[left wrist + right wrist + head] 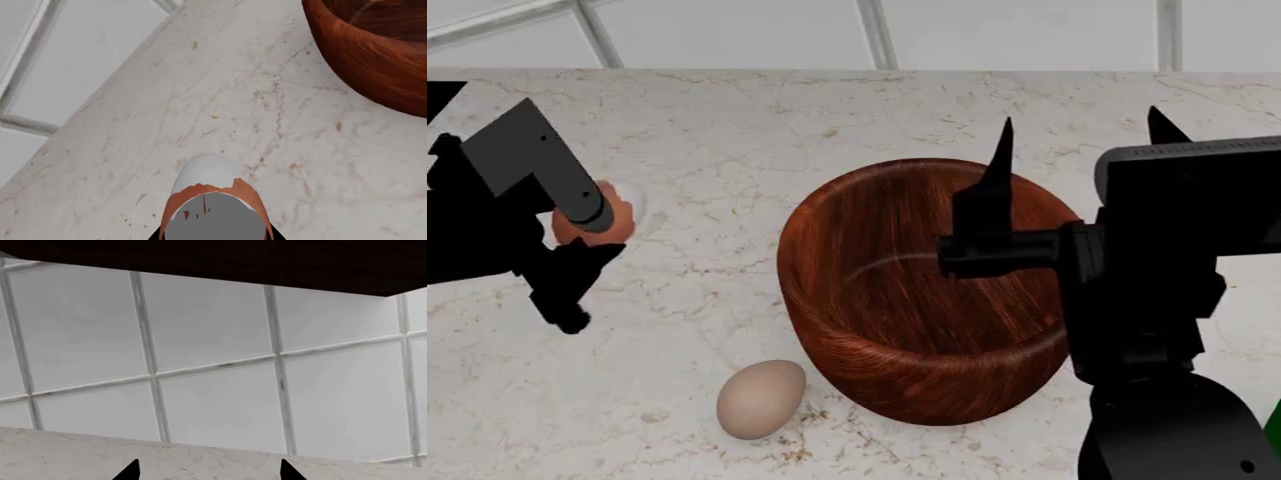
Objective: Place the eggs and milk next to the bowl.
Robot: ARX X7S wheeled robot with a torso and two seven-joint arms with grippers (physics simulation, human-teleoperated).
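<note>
The dark wooden bowl (921, 290) stands mid-counter; its wall also shows in the left wrist view (380, 50). My left gripper (590, 225) is shut on the reddish-brown egg (213, 195), whitish end forward, left of the bowl and low over the counter. The egg also shows in the head view (614, 225). The pale beige egg (761, 398) lies on the counter at the bowl's near left. My right gripper (1081, 135) is open and empty, raised over the bowl's right side, its tips (209, 472) wide apart. The milk carton is hidden behind my right arm.
The marble counter (827, 120) runs back to a tiled wall (213, 365). A thin green sliver (1273, 435) shows at the head view's right edge, beside my right arm (1148, 300). A dark overhang (200, 260) is above the right gripper.
</note>
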